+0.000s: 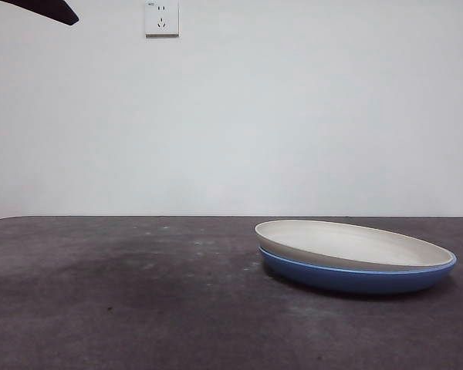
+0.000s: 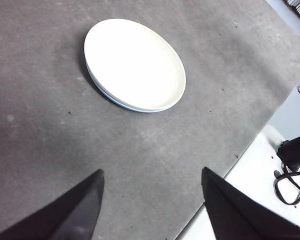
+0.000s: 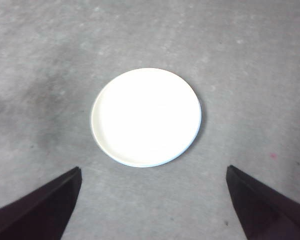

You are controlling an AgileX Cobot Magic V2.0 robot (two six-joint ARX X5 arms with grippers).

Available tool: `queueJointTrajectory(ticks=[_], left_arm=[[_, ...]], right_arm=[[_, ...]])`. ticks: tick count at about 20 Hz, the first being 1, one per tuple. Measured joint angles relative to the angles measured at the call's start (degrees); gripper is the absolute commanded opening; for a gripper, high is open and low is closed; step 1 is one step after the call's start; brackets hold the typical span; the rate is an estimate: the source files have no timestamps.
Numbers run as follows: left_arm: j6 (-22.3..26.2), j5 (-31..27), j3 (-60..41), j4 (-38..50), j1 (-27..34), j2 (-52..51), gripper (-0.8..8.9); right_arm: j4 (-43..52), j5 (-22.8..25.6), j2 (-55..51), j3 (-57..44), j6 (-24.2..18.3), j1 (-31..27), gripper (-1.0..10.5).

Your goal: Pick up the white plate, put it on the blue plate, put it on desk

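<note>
The white plate [image 1: 347, 243] is sitting nested on the blue plate [image 1: 355, 276], tilted slightly so that its rim is riding higher at the 9 o'clock side in the front view. Both plates are resting on the desk [image 1: 123, 293], toward the 4 o'clock area of that view.

The left pincer [image 2: 150, 192] is hanging well above the desk with its jaws partly open and gripping nothing. The right pincer [image 3: 152, 195] is hovering high over the stack, jaws wide apart and empty.

Handling assessment: the white plate is appearing rigid, shallow and matte, so it is likely offering fair friction, while the glossy blue plate beneath is probably slippery. Both are looking breakable. The recommended hold is on the raised rim at 9 o'clock, where a jaw is finding clearance to slide under the lip.
</note>
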Motion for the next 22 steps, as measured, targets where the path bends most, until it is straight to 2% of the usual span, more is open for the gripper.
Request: queueJointTrajectory(ticks=[4, 14, 22], left_arm=[[0.0, 0.0, 0.0, 0.0, 0.0, 0.0, 3.12], [0.0, 0.0, 0.0, 0.0, 0.0, 0.0, 3.12], [0.0, 0.0, 0.0, 0.0, 0.0, 0.0, 3.12]], right_arm=[[0.2, 2.0, 5.1, -0.1, 0.8, 0.0, 4.6], [21.1, 1.8, 31.1, -4.9, 2.4, 0.0, 4.6], [27.0, 1.8, 44.4, -4.9, 2.4, 0.0, 4.4]])
